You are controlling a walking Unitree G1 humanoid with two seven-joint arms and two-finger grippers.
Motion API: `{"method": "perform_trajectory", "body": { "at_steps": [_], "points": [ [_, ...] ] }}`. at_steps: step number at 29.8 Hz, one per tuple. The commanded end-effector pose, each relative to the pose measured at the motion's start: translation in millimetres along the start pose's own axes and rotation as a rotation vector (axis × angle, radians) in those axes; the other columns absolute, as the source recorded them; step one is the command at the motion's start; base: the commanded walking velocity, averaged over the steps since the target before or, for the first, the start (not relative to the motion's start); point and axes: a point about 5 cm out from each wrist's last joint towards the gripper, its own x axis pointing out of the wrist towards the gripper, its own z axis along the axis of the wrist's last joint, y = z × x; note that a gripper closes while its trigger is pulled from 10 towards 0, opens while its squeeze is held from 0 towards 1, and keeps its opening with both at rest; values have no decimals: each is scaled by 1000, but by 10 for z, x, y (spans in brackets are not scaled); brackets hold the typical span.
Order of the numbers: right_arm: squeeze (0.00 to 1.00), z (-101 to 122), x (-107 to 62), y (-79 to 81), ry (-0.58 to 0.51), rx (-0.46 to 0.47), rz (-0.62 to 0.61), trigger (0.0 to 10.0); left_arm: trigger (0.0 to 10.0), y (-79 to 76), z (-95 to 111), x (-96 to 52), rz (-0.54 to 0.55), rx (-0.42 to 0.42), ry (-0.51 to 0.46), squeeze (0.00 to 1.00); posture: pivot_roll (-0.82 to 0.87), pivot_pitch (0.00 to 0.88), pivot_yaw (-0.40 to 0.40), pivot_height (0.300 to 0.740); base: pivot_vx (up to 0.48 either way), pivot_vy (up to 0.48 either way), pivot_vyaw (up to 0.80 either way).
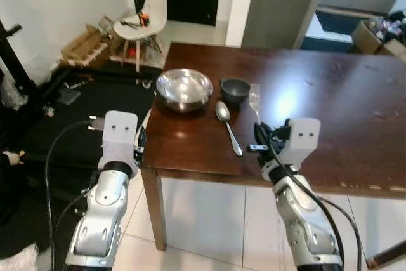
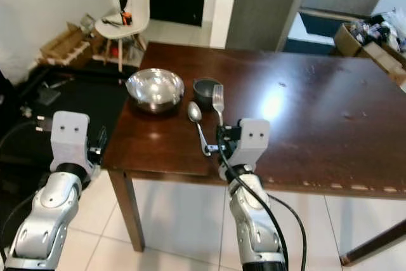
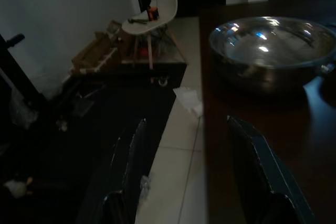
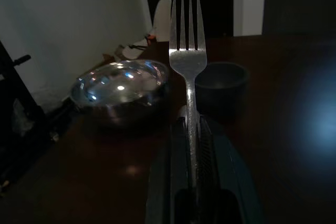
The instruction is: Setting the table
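Observation:
A shiny steel bowl (image 1: 184, 88) stands near the left end of the dark wooden table (image 1: 330, 93). Just right of it is a small dark bowl (image 1: 235, 89). A spoon (image 1: 228, 125) lies in front of the two, handle toward me. My right gripper (image 1: 259, 131) is shut on the handle of a fork (image 1: 255, 101), held low over the table right of the spoon, tines (image 4: 186, 19) pointing away toward the dark bowl. My left gripper (image 3: 184, 150) hangs open at the table's left edge, in front of the steel bowl (image 3: 273, 51), holding nothing.
A white chair (image 1: 149, 11) with small items on its seat stands beyond the table's left end, beside cardboard and wood clutter (image 1: 85, 46). A black mat (image 1: 95, 103) covers the floor on the left. Boxes (image 1: 380, 33) sit at the back right.

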Motion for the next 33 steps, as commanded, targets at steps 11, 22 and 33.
{"method": "perform_trajectory", "body": {
  "at_steps": [11, 22, 33],
  "points": [
    [0, -169, -77, 22, 79, 16, 35, 10000, 10000, 41, -141, -108, -57, 6, 64, 0, 5, 11, 31, 740, 151, 0, 0],
    [0, -302, -81, 70, 155, 24, 89, 10000, 10000, -74, 114, -27, -199, -17, -31, 0, 18, 18, 35, 740, 0, 0, 0],
    [0, -584, -69, 56, 305, -13, 16, 10000, 10000, -254, 490, 146, -476, 72, -107, 0, 57, 44, 53, 740, 0, 0, 0]
  ]
}}
